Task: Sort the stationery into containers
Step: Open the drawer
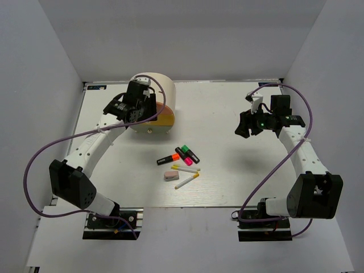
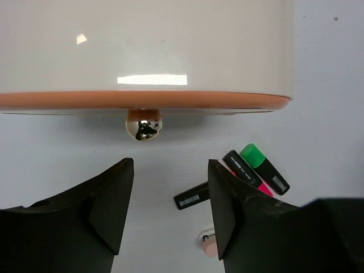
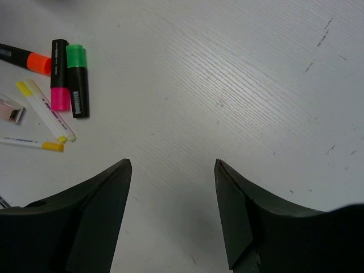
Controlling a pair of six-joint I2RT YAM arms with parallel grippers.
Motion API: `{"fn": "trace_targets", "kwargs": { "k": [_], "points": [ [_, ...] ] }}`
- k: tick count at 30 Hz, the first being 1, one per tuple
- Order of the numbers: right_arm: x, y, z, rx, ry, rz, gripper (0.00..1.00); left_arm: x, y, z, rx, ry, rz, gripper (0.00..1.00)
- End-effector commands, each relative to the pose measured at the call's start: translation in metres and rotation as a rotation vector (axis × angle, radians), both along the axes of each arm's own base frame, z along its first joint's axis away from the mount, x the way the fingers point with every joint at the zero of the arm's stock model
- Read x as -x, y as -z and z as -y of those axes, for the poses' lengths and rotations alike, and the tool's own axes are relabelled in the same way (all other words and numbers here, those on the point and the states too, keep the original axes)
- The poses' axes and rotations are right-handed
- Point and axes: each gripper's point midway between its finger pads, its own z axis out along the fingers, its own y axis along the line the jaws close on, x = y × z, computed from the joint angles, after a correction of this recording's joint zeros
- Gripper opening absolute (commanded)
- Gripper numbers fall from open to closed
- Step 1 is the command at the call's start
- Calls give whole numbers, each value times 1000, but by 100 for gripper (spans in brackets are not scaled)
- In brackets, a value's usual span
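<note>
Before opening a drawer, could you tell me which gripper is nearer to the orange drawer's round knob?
Left. The left gripper hovers just short of the knob; the right gripper hangs far off across the table.

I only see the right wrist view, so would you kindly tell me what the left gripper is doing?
Observer: The left gripper hangs open in front of a round knob, not touching it.
Operator: Thank you; what does that knob belong to?
Observer: A cream chest on the far left part of the table, beyond the markers; the knob sits just under its orange edge.
</note>
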Motion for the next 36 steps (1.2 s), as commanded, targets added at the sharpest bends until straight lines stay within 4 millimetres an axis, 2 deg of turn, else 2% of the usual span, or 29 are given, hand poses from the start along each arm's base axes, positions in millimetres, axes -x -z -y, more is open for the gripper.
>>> {"fn": "trace_targets", "kwargs": {
  "k": [1,6,11,18,23,26,36],
  "points": [
    [-10,-13,-2,-16,4,39,66,-6,-16,-6,-24,-18,57,65],
    [-9,-13,-1,-11,4,45,66,-19,-17,-6,-51,-19,99,62],
    [-9,-15,-1,-8,6,56,66,-20,-7,-6,-59,-12,100,60],
    [-9,-14,-1,-10,5,54,66,-26,-7,-9,-80,-29,117,56],
    [-9,-14,-1,-11,7,51,65,-27,0,-13,-102,-42,105,52],
    [-9,-13,-1,-11,7,49,65,-27,7,-19,-113,-57,97,52],
    [-8,-13,0,-8,9,50,65,-32,9,-18,-113,-65,110,52]
  ]
}}
